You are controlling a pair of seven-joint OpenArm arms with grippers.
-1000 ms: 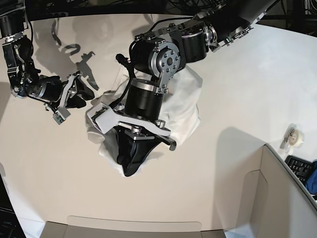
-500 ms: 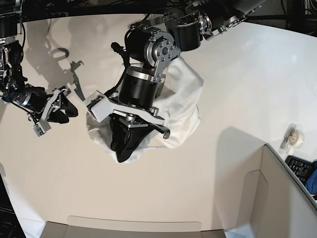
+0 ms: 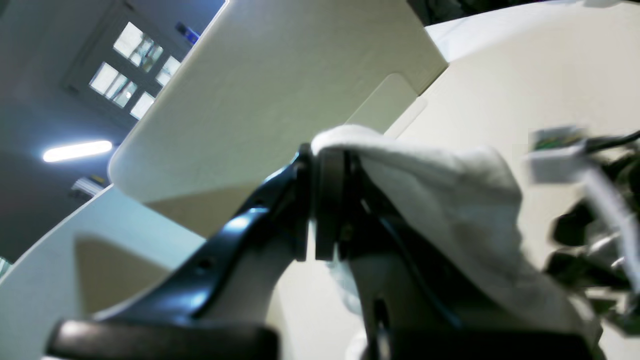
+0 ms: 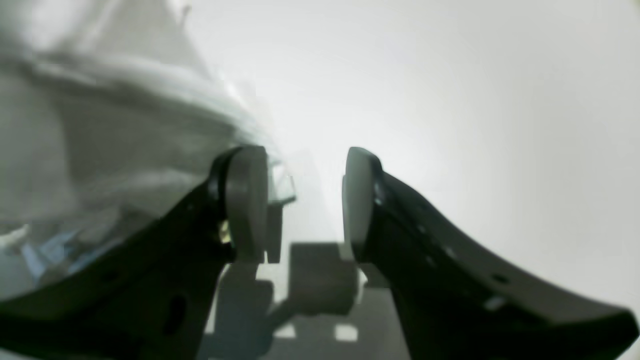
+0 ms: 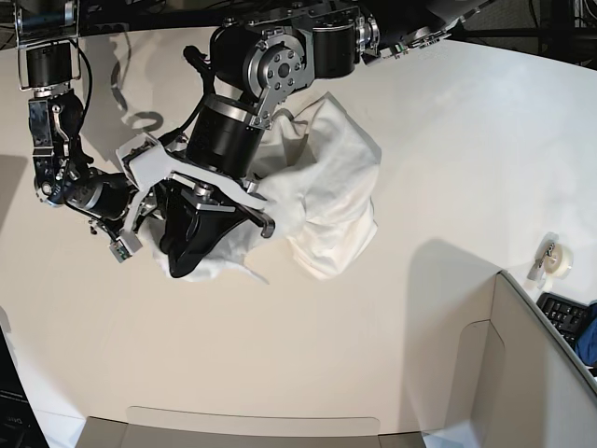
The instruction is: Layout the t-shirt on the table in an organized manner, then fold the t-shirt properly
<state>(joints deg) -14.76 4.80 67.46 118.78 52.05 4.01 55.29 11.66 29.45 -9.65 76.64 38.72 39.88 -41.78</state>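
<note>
Left pincer (image 3: 320, 210) clamps a fold of the crumpled white cotton t-shirt (image 5: 326, 187) above the matte white table (image 5: 448, 149).
Right pincer (image 4: 300, 200) stands open beside the cloth, empty; no print or lettering can be read.

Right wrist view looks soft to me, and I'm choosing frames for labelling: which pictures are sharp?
Right wrist view: t-shirt smeared, right hand fairly crisp; left wrist view: left hand sharp, right edge blurred; base view: sharp, hard shadows on the table.

t-shirt (image 5: 322, 201) bunched on table (image 5: 448, 159), tape roll (image 5: 558, 260) far right
</note>
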